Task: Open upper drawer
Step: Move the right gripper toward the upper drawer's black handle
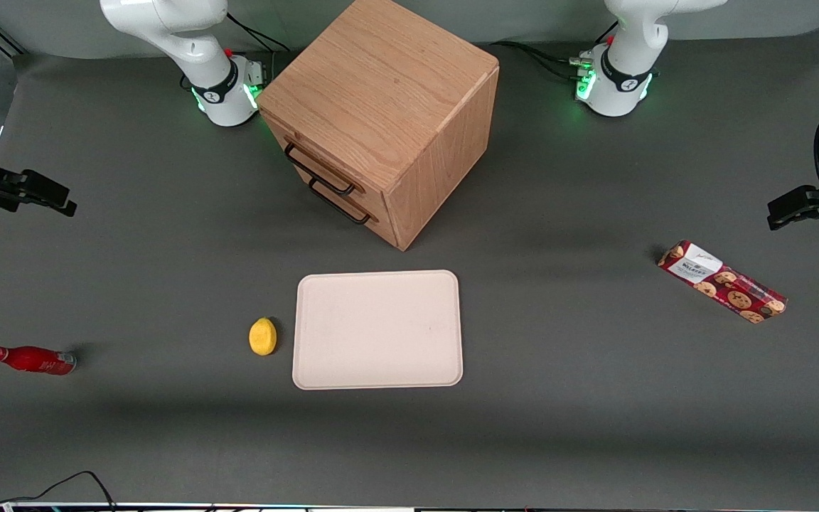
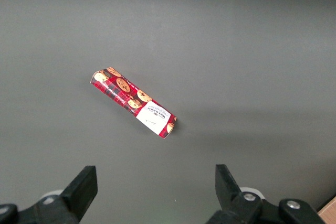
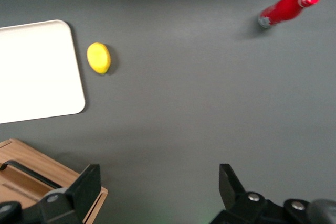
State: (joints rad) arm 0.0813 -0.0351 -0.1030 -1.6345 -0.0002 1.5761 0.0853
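Oak cabinet (image 1: pixel 388 107): light wood box standing on the grey table (image 1: pixel 559 398), midway between the two arm bases, turned at an angle so its drawer fronts face toward my working arm's end of the table.
Upper drawer (image 1: pixel 324 167): topmost of two in the cabinet, shut flush with the front, its thin black bar handle (image 1: pixel 318 171) standing just clear of the wood.
Lower drawer (image 1: pixel 345 203): directly below it, also shut, with its own black handle.
My tool (image 1: pixel 40 193): hanging above the table at my arm's end, well apart from the cabinet, fingers spread wide with nothing between them; my wrist camera shows both dark fingers (image 3: pixel 79 190) apart over bare table, a corner of the cabinet beside one of them.
Tray (image 1: pixel 378 329): pale, rectangular, flat on the table, nearer to the front camera than the cabinet.
Lemon (image 1: pixel 263 336): yellow, just beside the tray's short edge, not touching it.
Red bottle (image 1: pixel 31 360): standing upright toward my arm's end of the table, well apart from the lemon.
Cookie packet (image 1: pixel 722 281): red, printed with biscuits, lying toward the parked arm's end.
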